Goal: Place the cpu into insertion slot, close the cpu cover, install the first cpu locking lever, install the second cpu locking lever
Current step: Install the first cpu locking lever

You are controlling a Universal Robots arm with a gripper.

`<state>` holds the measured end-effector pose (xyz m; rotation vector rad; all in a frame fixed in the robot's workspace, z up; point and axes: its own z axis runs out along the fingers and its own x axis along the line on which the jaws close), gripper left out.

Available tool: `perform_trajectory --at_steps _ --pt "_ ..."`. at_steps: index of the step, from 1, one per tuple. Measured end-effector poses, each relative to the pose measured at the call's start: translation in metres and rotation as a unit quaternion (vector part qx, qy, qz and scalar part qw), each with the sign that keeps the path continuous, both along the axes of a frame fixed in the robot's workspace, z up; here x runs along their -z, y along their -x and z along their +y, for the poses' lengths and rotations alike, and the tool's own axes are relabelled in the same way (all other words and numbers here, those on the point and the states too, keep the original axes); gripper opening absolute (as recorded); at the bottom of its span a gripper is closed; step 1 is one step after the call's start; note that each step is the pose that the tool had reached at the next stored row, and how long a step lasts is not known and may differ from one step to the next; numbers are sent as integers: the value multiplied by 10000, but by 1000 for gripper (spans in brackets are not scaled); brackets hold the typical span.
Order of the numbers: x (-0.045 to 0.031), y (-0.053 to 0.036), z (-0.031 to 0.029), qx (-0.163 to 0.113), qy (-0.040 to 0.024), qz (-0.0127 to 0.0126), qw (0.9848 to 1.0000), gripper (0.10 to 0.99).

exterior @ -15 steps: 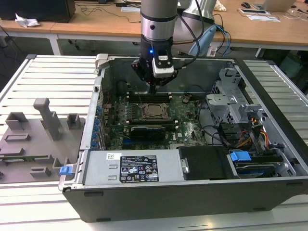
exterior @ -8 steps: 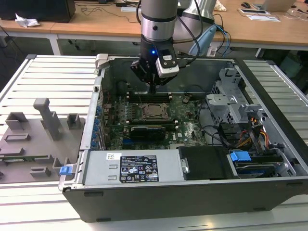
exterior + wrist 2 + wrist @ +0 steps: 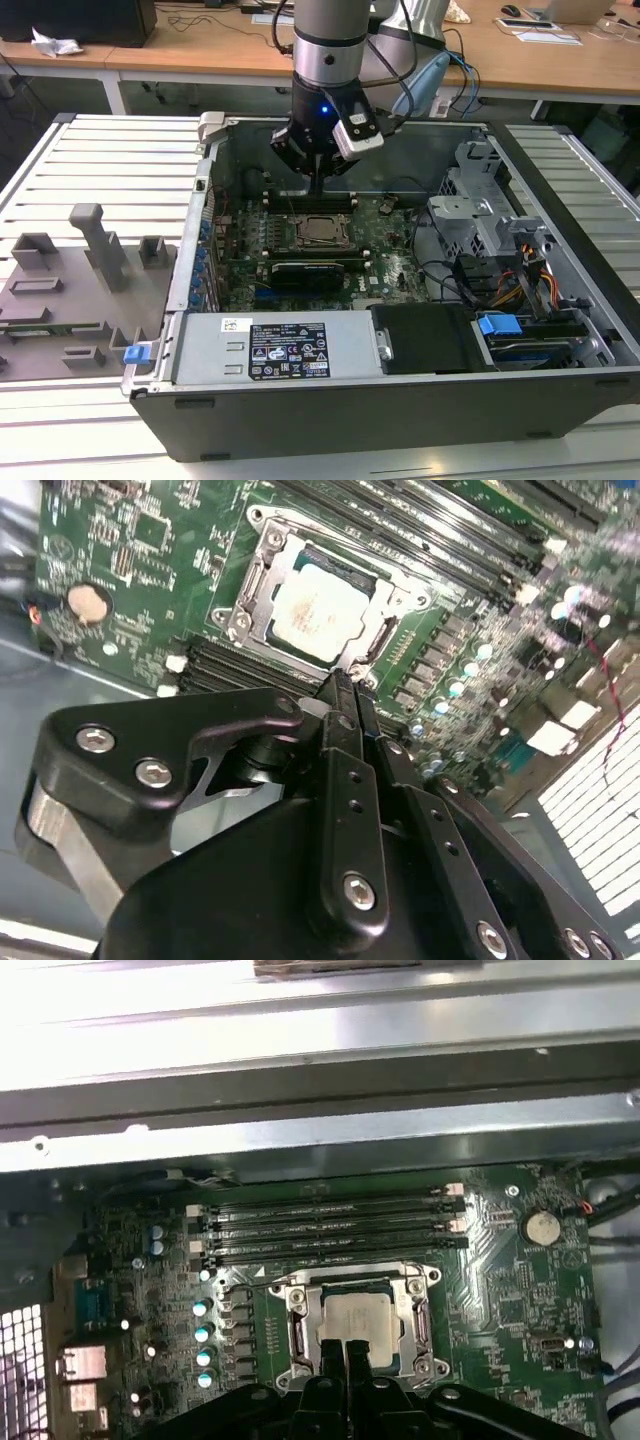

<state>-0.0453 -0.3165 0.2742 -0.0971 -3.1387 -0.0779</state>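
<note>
The cpu (image 3: 320, 610) (image 3: 352, 1318) lies flat in the insertion slot (image 3: 318, 231), its pale silver top showing. The cpu cover (image 3: 255, 588) (image 3: 297, 1330) lies down around it as a silvery frame, with the chip showing through its window. A thin wire lever (image 3: 330, 1268) runs along the socket's side edge, at right angles to the memory slots. My gripper (image 3: 318, 185) (image 3: 347, 679) (image 3: 345, 1346) hangs just above the socket's edge, nearly shut, its two black fingers a small gap apart. In both wrist views the fingertips (image 3: 342, 695) overlap the socket's rim.
Long black memory slots (image 3: 330, 1225) lie beside the socket toward the case's rear wall (image 3: 320, 1070). A black card (image 3: 308, 272), the power supply (image 3: 270, 345) and a drive cage (image 3: 480, 215) fill the case. A grey fixture tray (image 3: 70, 280) sits at the exterior view's left.
</note>
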Motion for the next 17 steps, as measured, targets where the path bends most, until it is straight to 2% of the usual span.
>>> perform_trajectory --at_steps 2,3,6,7,10,17 --pt "2 1 0 -359 0 0 9994 157" --pt "4 9 -1 -409 -2 -1 9992 157" --pt "5 61 -4 -421 -3 -7 9991 145" --pt "5 76 -4 -421 -4 -9 9991 102" --pt "9 118 -4 -421 -20 -19 9991 102" --pt "11 332 -4 -391 -19 -36 9992 102"
